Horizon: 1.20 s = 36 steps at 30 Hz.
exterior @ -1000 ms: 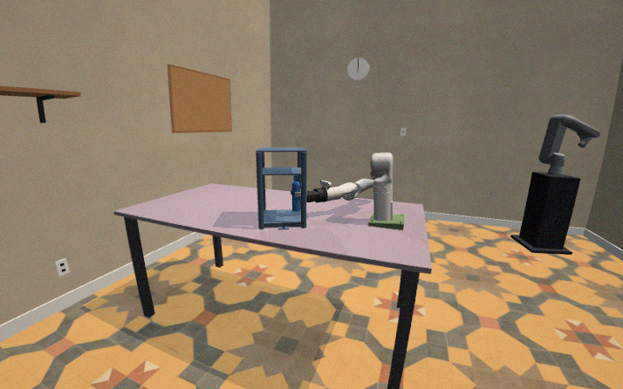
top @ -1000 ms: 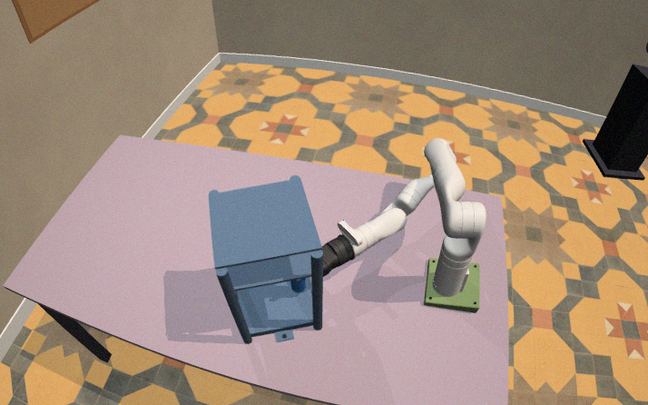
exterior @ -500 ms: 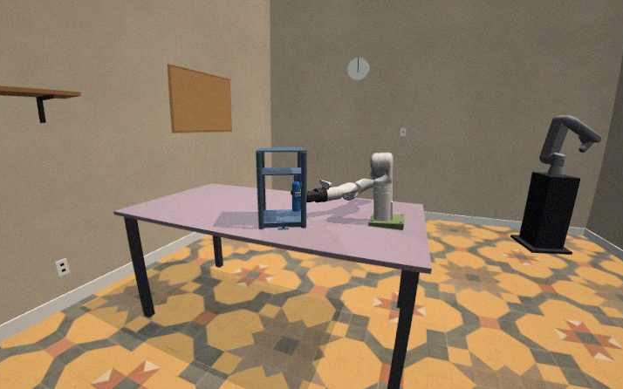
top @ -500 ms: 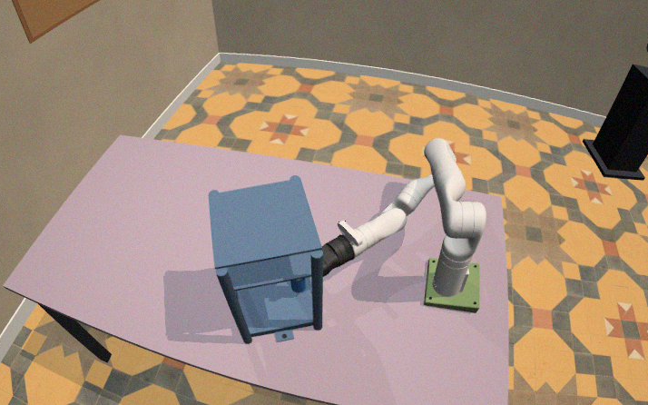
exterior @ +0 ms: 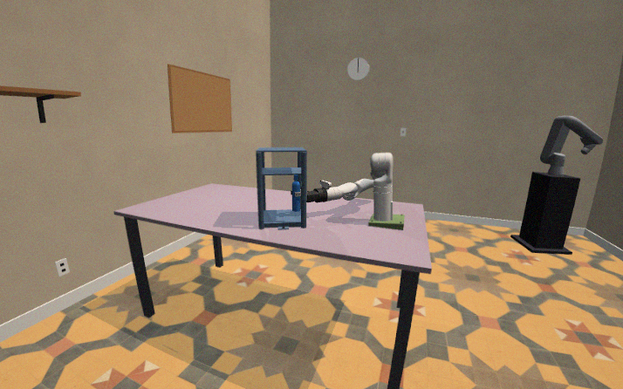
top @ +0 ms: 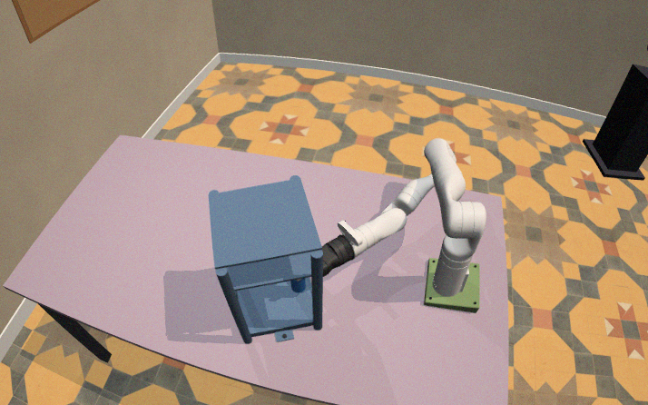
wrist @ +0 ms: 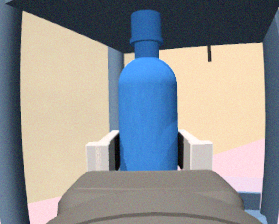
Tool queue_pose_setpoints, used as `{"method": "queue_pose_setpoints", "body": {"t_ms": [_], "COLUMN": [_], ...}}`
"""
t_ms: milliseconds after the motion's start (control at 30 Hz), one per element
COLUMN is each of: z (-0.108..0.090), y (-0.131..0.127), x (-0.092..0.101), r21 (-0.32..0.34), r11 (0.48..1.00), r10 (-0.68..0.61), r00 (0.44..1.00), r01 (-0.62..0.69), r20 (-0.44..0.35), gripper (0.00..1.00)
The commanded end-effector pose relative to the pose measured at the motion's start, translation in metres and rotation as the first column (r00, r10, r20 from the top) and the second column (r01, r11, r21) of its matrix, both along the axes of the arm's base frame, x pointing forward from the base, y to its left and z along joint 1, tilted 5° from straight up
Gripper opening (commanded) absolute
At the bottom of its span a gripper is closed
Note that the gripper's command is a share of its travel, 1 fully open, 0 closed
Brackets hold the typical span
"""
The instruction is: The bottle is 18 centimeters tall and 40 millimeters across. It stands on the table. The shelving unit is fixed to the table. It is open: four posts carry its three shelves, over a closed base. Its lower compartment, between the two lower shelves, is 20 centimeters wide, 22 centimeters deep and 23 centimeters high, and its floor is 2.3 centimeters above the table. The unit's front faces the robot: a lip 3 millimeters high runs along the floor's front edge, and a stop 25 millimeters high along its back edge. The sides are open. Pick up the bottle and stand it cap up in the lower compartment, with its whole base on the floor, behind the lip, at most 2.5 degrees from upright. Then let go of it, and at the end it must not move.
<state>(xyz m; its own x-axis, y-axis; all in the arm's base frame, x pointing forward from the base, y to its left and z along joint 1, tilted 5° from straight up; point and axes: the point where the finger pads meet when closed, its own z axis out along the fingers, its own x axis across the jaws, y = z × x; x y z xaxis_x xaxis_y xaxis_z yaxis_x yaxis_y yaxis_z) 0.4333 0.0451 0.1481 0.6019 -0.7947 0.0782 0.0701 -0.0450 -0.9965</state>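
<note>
The blue bottle [wrist: 147, 106] stands cap up between my gripper's [wrist: 148, 153] two white fingers, which are shut on its body. In the exterior view the bottle [exterior: 297, 190] is inside the lower compartment of the blue shelving unit [exterior: 281, 187], near the front right post. In the top view only a bit of the bottle [top: 298, 284] shows under the middle shelf. The arm [top: 367, 233] reaches in from the unit's front. Whether the bottle's base touches the compartment floor is hidden.
The unit's posts [wrist: 6, 116] stand close on both sides of the gripper, and the middle shelf [wrist: 156, 3] lies just above the cap. The arm's green base plate [top: 452, 292] sits on the pink table. A dark second robot [exterior: 551, 198] stands on the floor at the right.
</note>
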Motion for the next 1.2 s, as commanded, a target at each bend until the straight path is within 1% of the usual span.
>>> {"method": "queue_pose_setpoints", "body": {"t_ms": [0, 833, 933, 1167], "z": [0.001, 0.0, -0.005, -0.023], "y": [0.0, 0.0, 0.0, -0.001], "x": [0.0, 0.0, 0.0, 0.002], "r21": [0.0, 0.0, 0.0, 0.0], "r11": [1.0, 1.0, 1.0, 1.0], "r10": [0.0, 0.0, 0.0, 0.0], "r00": [1.0, 1.0, 1.0, 1.0], "r01": [0.0, 0.0, 0.0, 0.0], "r20": [0.001, 0.001, 0.001, 0.001], "gripper": [0.0, 0.0, 0.0, 0.0]}}
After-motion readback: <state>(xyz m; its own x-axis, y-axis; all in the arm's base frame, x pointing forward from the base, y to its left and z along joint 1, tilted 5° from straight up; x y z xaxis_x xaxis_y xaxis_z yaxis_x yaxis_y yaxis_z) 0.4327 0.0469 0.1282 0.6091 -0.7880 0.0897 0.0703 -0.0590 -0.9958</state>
